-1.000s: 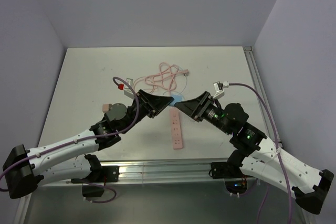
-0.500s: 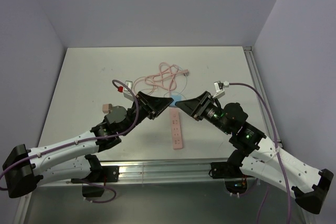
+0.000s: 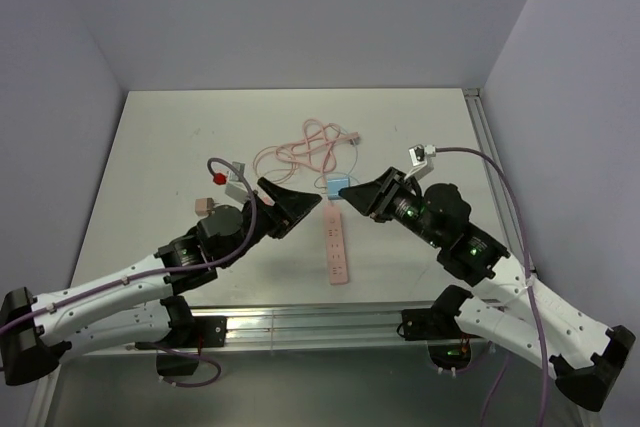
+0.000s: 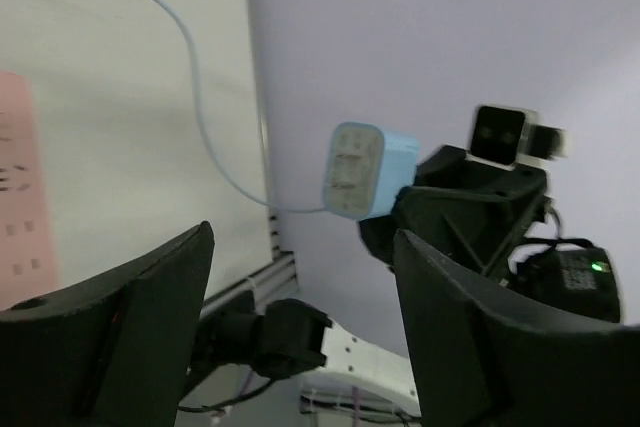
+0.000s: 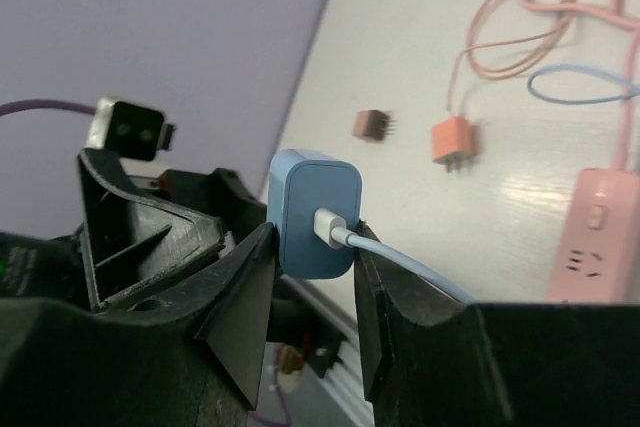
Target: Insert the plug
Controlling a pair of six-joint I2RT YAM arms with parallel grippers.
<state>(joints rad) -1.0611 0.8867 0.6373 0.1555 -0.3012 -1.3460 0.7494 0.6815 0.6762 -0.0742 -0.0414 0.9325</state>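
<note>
Nearest the bases, the two arms are reaching in over the middle of the table [image 3: 170, 147], their tips almost meeting. The left gripper [image 3: 322, 203] is hanging released, its fingers [image 4: 130, 327] spread wide with nothing between them, and it is pointing across at the other arm. The right gripper [image 3: 350, 197] is clenching the plug [image 3: 338, 185], with its two fingers [image 5: 245, 287] pressing on the plug's narrow sides.

Below and between them, the power strip [image 3: 337, 247] is lying flat with its sockets up. Its long axis is running from near to far, the near end leaning slightly right. The left gripper's tip is hovering over its far end.

The plug is hanging in the air just beyond that far end, off the table. In the right wrist view its long axis is standing upright, at right angles to the line of the squeeze. The blue cable [image 5: 400, 259] is leaving the face turned back toward that wrist, and the opposite face is pointing toward the left gripper. The prongs are too small to make out.

Farther on, the blue cable is looping on the table. An orange charger [image 5: 452, 142] and a small brown piece [image 5: 375, 125] are lying near each other but apart. The pink cable [image 3: 315, 147] is lying in a loose tangle toward the far edge.
</note>
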